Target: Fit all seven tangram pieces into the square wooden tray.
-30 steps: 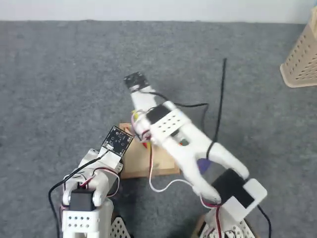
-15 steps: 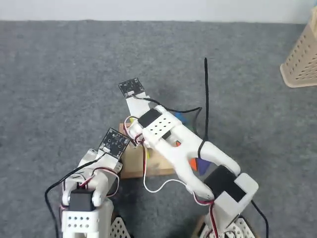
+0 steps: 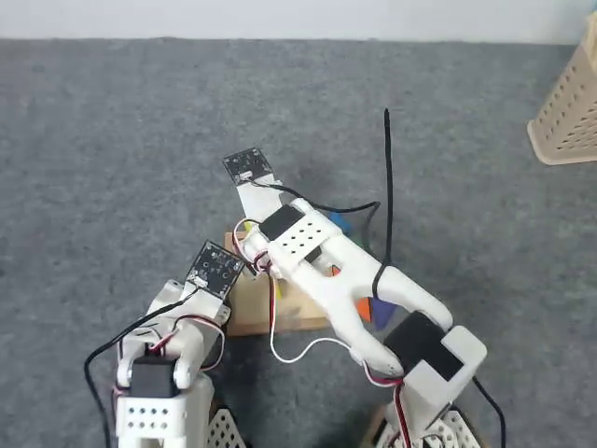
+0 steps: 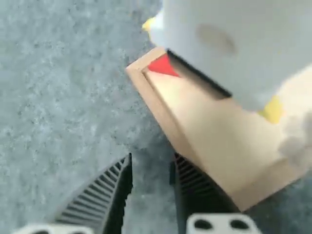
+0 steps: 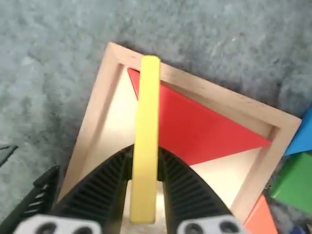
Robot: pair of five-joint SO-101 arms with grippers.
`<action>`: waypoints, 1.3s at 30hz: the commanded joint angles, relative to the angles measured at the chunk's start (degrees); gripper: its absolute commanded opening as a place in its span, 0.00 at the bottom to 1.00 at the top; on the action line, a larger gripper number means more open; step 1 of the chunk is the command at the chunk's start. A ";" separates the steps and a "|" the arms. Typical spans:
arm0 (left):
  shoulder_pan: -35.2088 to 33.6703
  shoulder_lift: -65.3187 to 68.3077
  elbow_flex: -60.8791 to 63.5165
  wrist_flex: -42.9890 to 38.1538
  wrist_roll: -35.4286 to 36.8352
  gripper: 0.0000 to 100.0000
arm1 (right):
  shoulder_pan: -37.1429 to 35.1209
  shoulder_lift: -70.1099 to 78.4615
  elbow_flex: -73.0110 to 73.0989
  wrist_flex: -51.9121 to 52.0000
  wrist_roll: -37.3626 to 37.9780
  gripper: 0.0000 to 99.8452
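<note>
The square wooden tray (image 5: pixel 97 102) lies on grey carpet with a red triangle (image 5: pixel 195 126) flat inside it, along one side. My right gripper (image 5: pixel 145 161) is shut on a yellow piece (image 5: pixel 146 112), held on edge above the tray's open floor. From above, the right arm (image 3: pixel 317 252) stretches over the tray (image 3: pixel 247 313) and hides most of it. My left gripper (image 4: pixel 151 170) hovers over carpet just outside the tray's rim (image 4: pixel 156 105), slightly open with nothing between its fingers. The red triangle (image 4: pixel 163 66) shows in the tray's corner there.
Loose pieces lie beside the tray: blue (image 5: pixel 300 136), green (image 5: pixel 292 180) and orange (image 5: pixel 258 219); from above, orange (image 3: pixel 362 306) and purple (image 3: pixel 381 308) peek out under the right arm. A black cable (image 3: pixel 387 187) stands up behind. A slatted basket (image 3: pixel 569 103) sits far right.
Over the last second the right arm swung left over the tray, uncovering the loose pieces to its right; it has held still for the last half second. The left arm barely shifted.
</note>
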 commanded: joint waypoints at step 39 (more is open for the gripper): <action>-0.18 -1.23 -0.66 -0.09 0.18 0.12 | 0.22 -2.07 -6.51 6.46 -8.00 0.01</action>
